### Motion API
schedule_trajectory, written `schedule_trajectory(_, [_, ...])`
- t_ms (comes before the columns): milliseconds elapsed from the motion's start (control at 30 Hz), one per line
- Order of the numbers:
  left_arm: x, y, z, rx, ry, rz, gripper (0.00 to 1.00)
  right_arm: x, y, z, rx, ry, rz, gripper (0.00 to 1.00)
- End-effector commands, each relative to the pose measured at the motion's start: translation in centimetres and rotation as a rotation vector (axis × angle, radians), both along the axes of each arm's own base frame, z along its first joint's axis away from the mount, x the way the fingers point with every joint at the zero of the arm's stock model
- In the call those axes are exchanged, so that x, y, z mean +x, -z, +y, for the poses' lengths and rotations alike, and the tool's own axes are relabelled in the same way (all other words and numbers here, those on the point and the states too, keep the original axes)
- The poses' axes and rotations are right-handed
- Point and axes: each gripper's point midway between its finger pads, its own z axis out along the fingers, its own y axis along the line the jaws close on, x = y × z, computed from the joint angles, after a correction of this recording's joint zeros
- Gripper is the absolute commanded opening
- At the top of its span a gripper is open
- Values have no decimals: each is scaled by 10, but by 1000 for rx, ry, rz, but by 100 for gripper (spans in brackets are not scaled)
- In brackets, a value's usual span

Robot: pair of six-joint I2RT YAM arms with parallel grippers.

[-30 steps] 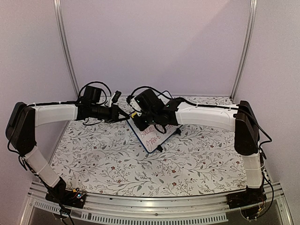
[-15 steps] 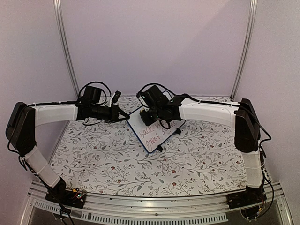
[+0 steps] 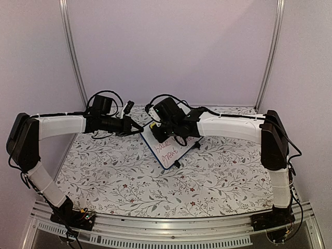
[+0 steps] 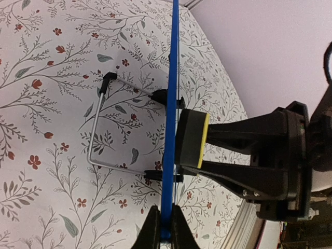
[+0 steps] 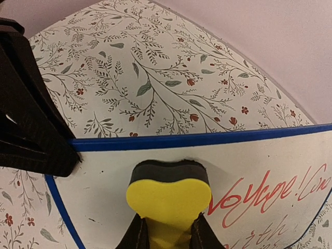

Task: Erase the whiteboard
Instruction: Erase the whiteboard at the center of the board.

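The whiteboard (image 3: 170, 151) stands tilted on a wire stand (image 4: 96, 132) mid-table; its thin frame (image 4: 169, 104) looks blue. Red and dark handwriting (image 5: 270, 192) remains on it, and the upper left part (image 5: 98, 176) is wiped white. My left gripper (image 4: 162, 229) is shut on the board's frame edge; it also shows in the top view (image 3: 138, 129). My right gripper (image 5: 167, 236) is shut on a yellow sponge eraser (image 5: 168, 194) with a dark pad. The pad presses on the board face near its top edge, just left of the red words. The eraser shows in the left wrist view (image 4: 192, 139) too.
The table (image 3: 114, 171) has a floral cloth. Metal posts (image 3: 72, 52) and lilac walls stand behind and at the sides. The left fingers (image 5: 31, 129) hold the board close beside the eraser. The right arm (image 3: 228, 127) reaches over the back of the table.
My right gripper swept the eraser to the right along the board's top, then back left to near where it was. The left gripper and the board have not moved.
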Motion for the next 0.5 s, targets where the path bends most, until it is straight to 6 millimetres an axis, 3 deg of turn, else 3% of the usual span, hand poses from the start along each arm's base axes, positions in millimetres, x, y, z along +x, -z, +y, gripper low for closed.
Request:
schedule_trajectory(0, [-1, -13, -11, -44, 42, -19, 5, 0, -2, -1, -25, 5, -32, 21])
schedule_trajectory(200, [-1, -15, -10, -45, 41, -23, 5, 32, 18, -35, -5, 148, 80, 21])
schedule_trajectory(467, [-1, -16, -10, -46, 39, -26, 5, 52, 20, -58, 7, 220, 100, 21])
